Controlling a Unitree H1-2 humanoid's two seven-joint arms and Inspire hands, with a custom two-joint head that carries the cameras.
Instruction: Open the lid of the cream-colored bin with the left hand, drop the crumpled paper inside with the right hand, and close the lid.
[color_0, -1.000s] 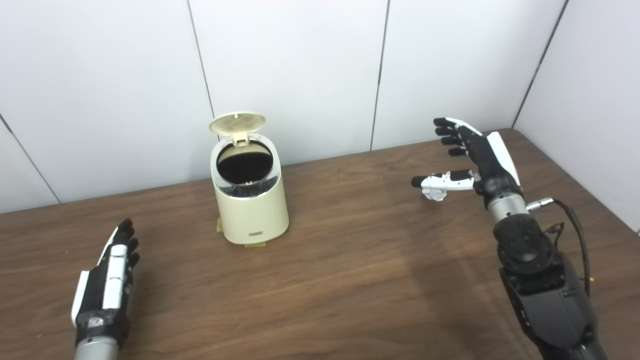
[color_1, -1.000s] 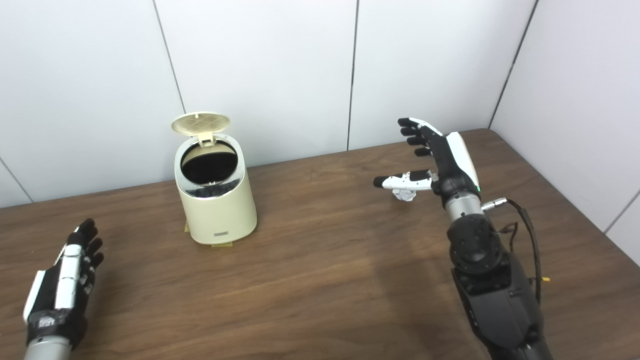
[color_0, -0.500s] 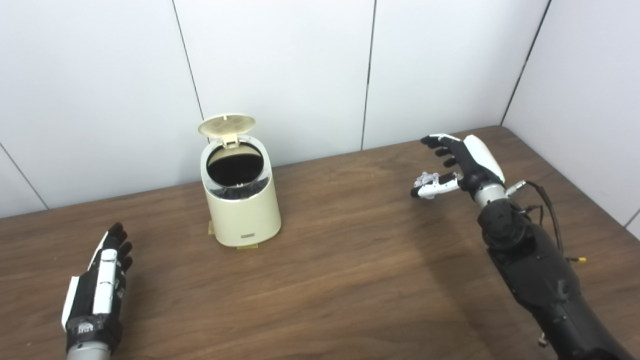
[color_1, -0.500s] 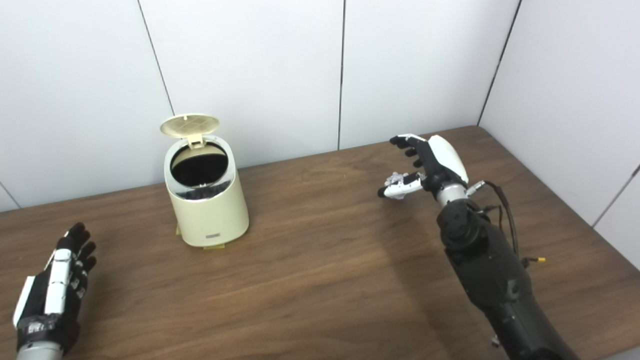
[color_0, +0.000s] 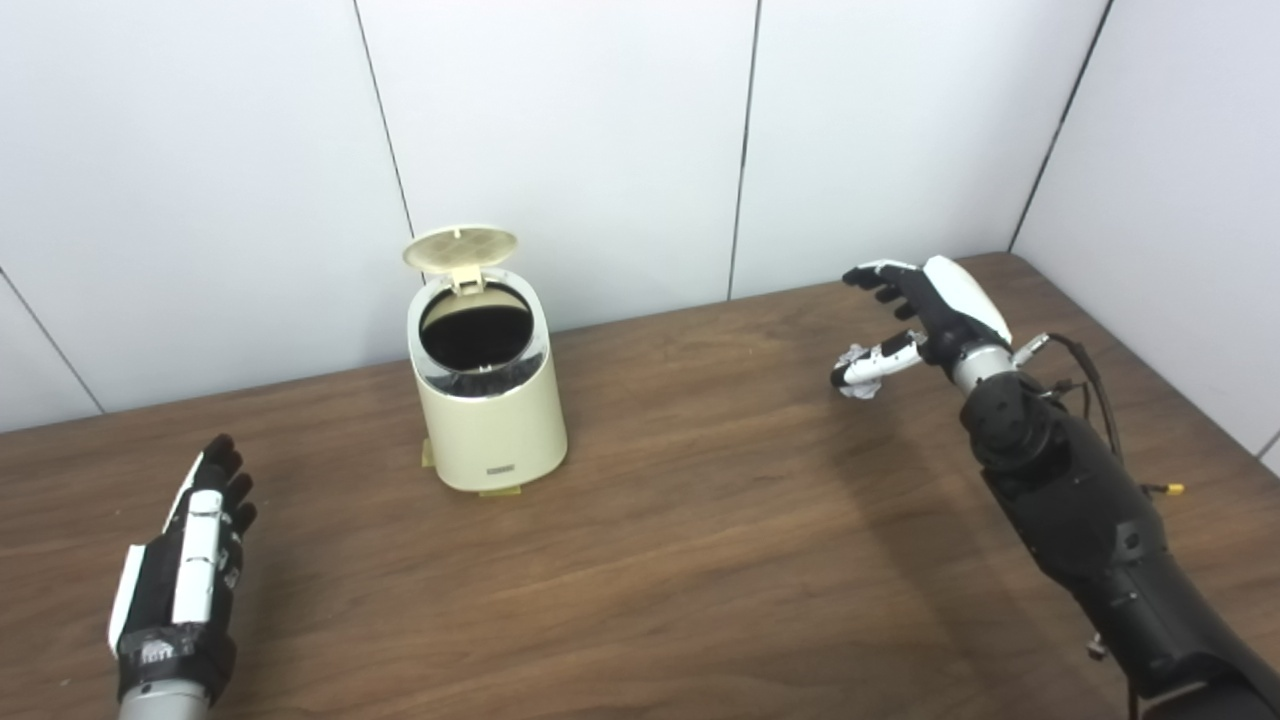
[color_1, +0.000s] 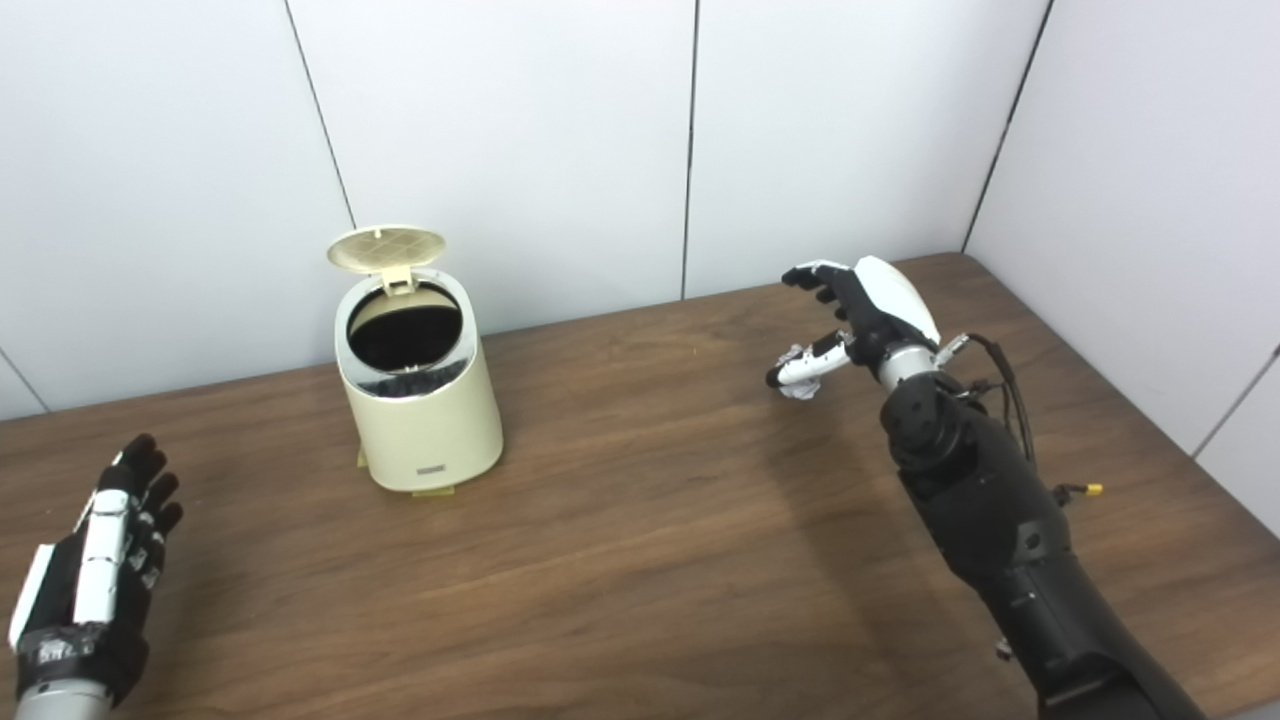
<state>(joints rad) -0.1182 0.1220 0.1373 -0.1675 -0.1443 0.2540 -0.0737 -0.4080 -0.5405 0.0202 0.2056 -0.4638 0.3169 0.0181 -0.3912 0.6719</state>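
Currently the cream-colored bin (color_0: 488, 400) is seen at 10 o'clock on the desk (color_0: 700, 560), lid (color_0: 460, 247) raised. Crumpled paper (color_0: 856, 372) lies at 2 o'clock beneath the spread, empty right hand (color_0: 925, 315); the left hand (color_0: 185, 560) is likewise released.

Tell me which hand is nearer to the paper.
Right. The right hand is open right over the paper, thumb beside it; the left hand lies far across the table, beyond the bin.
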